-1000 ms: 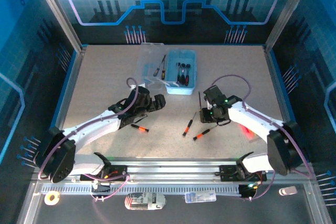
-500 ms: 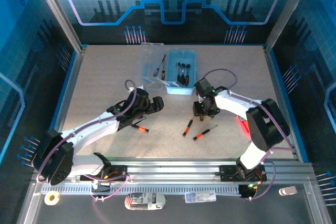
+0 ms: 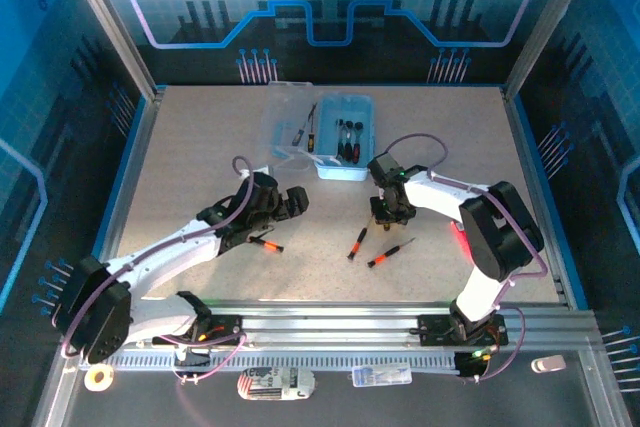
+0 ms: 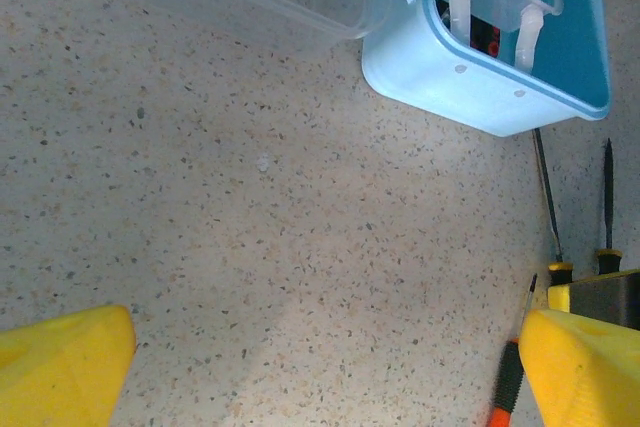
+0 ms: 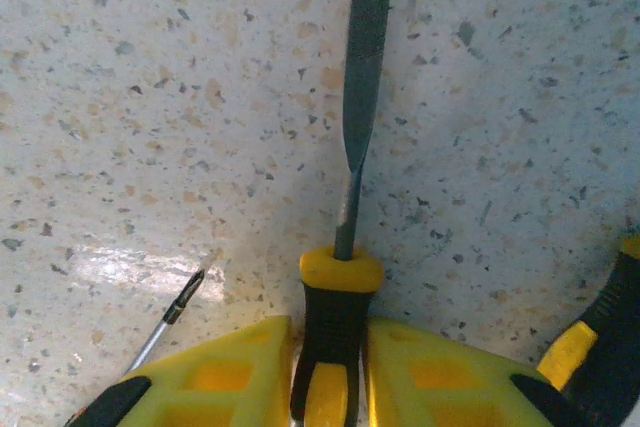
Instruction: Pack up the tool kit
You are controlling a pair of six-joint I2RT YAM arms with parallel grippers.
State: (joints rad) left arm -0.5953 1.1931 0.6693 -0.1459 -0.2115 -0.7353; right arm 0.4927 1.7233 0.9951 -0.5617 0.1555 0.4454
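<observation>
Right now the step looks like pickup: R gripper [image 5: 330, 342], just in front of the tool kit box [image 3: 340, 173], has both fingers pressed on the black-yellow handle of a small file [image 5: 362, 77], which seems to lie flat on the table [image 3: 200, 147]. L gripper [image 4: 320, 367] hovers wide open w/ nothing in it, beside an orange-handled driver [image 3: 265, 243]. Box is open at back-centre, lid [image 3: 285, 119] laid to its left, some tools inside. One loose driver [image 3: 357, 243] and another [image 3: 390, 254] wait nearby. Next, prob: lift straight, carry over the near rim, let go clear of the wall.
</observation>
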